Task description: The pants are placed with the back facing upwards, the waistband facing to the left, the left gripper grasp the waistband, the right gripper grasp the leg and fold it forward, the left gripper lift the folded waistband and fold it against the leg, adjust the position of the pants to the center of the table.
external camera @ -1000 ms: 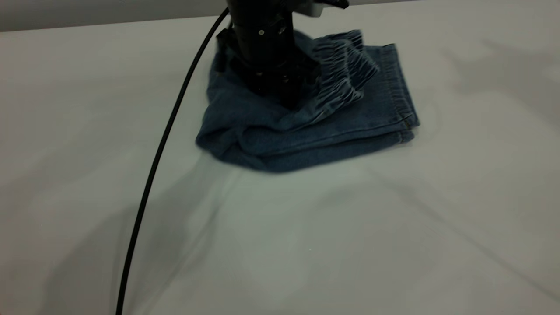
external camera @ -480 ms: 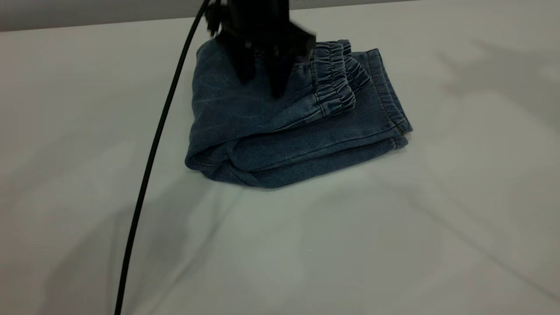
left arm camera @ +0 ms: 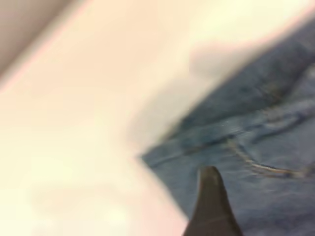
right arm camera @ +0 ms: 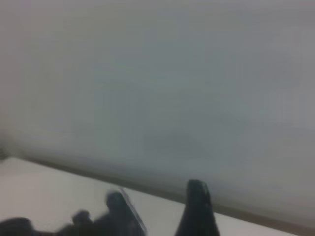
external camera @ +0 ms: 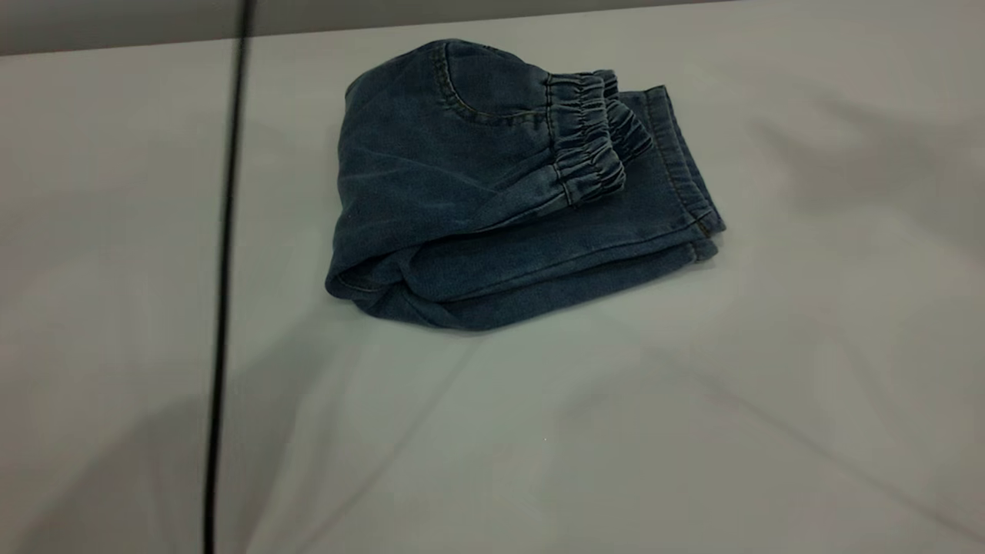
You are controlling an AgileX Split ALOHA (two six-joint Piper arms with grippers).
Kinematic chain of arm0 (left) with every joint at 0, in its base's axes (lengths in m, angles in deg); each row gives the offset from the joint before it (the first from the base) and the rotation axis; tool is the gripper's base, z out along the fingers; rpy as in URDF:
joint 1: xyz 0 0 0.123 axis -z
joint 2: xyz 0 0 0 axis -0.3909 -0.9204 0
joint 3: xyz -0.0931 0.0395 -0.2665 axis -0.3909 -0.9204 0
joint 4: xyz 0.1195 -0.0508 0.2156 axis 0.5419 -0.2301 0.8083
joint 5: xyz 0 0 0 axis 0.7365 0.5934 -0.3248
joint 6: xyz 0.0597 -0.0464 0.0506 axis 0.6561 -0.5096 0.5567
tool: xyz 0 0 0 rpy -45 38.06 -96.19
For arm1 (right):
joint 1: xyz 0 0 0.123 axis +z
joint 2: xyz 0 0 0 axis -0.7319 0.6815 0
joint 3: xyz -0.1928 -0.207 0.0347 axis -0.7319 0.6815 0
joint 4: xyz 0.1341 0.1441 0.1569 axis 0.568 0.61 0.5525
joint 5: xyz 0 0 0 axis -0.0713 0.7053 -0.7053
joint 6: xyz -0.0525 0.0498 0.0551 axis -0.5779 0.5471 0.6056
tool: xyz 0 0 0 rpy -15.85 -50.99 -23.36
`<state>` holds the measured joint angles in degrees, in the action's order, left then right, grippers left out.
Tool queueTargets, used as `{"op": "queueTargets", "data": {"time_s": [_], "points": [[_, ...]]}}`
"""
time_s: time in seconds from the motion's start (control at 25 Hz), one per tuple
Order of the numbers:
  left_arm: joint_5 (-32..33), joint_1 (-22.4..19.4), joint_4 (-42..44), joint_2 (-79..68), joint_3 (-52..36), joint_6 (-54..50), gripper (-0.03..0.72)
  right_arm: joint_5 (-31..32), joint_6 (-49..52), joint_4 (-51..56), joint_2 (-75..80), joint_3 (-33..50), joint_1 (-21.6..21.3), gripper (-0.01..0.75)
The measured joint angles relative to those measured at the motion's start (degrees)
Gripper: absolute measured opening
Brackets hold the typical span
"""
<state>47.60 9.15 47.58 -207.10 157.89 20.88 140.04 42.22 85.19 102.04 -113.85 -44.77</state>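
A bare lab-like test bench: plain white table (external camera: 616, 431), black cable (external camera: 223, 308) hanging across.

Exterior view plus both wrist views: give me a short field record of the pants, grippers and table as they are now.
pants: blue washed-denim short pants, folded into a compact bundle, lying free on the table
waistband: gathered elastic band on top, over the leg layers
hem edges: stacked at the bundle's right end
table: plain pale grey tabletop
cable: thin black cable hanging left of the pants
left gripper: one black fingertip above the denim, holding nothing
right gripper: fingertip facing away from the pants
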Motion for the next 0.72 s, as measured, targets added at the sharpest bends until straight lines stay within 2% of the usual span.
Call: {"op": "queueTargets", "data": {"time_s": [0.16,0.32,0.56,0.72], "points": [[-0.05,0.00,0.88,7.14,-0.68,-0.60,0.456,0.06,0.05,-0.13,-6.27,5.03,0.00,0.461],[-0.05,0.00,0.76,15.29,-5.06,-1.81,0.456,0.00,-0.89,-0.06,-15.03,14.08,0.00,0.461],[-0.28,0.00,-0.92,29.92,-18.49,-2.54,0.456,-0.07,-4.44,5.58,-30.49,31.20,0.02,0.461],[-0.24,0.00,-1.77,41.23,-29.43,-3.11,0.456,0.03,-4.85,5.38,-40.68,42.83,0.07,0.461]]}}
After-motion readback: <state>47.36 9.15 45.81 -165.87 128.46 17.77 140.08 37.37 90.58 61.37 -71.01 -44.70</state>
